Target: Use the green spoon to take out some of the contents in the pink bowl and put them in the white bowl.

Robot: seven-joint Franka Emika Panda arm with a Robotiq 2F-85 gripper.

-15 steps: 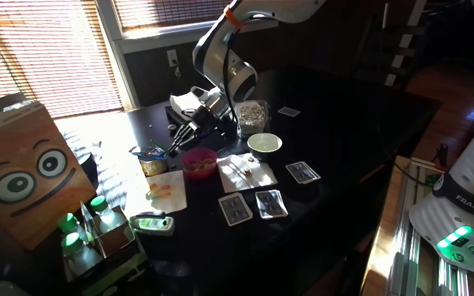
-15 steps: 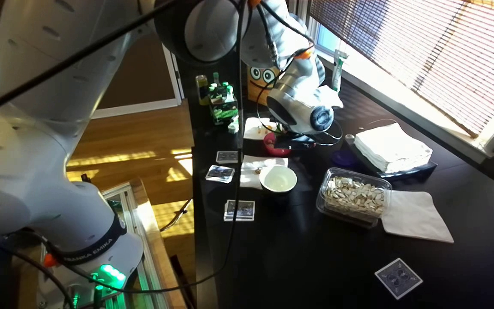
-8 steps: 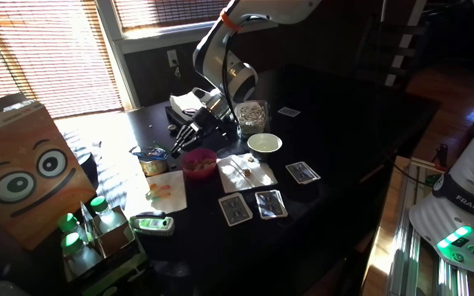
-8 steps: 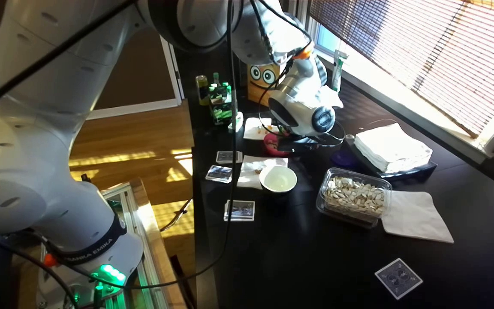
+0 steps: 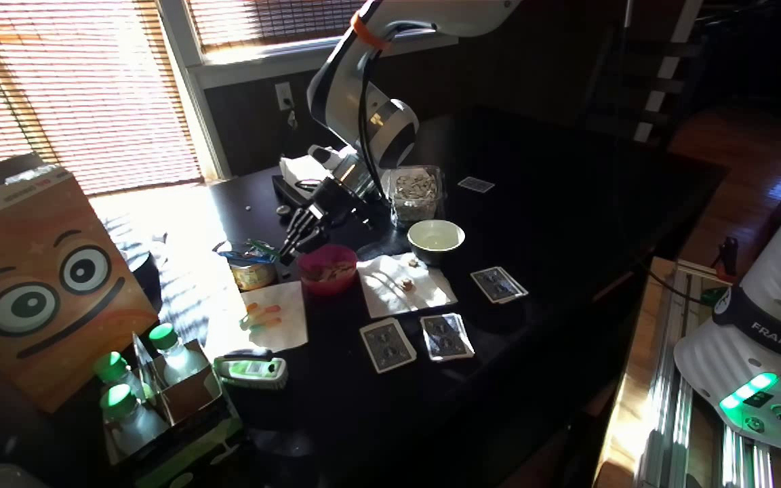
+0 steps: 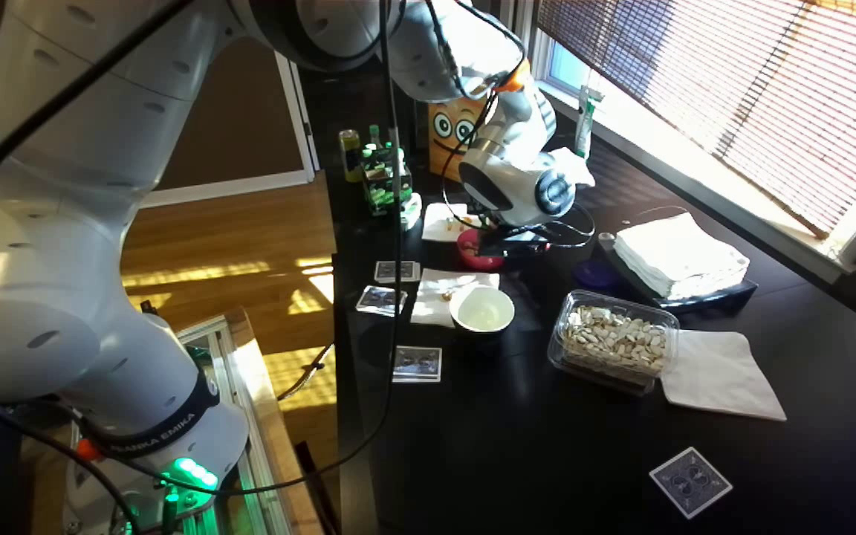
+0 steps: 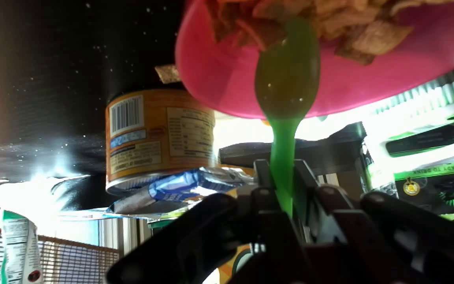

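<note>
The black two-fingered gripper [image 7: 283,173] is pinching the bright green plastic spoon [image 7: 287,114] by its narrow handle! The spoon's long axis is running nearly straight up the wrist view, rounded head jutting out ahead of the gripper and pointing at the brown chips [image 7: 376,37] inside the round pink bowl [image 7: 227,79]. Farther off, in both exterior views, the round white bowl [image 5: 436,237] is standing by a white napkin [image 5: 384,298].
</note>
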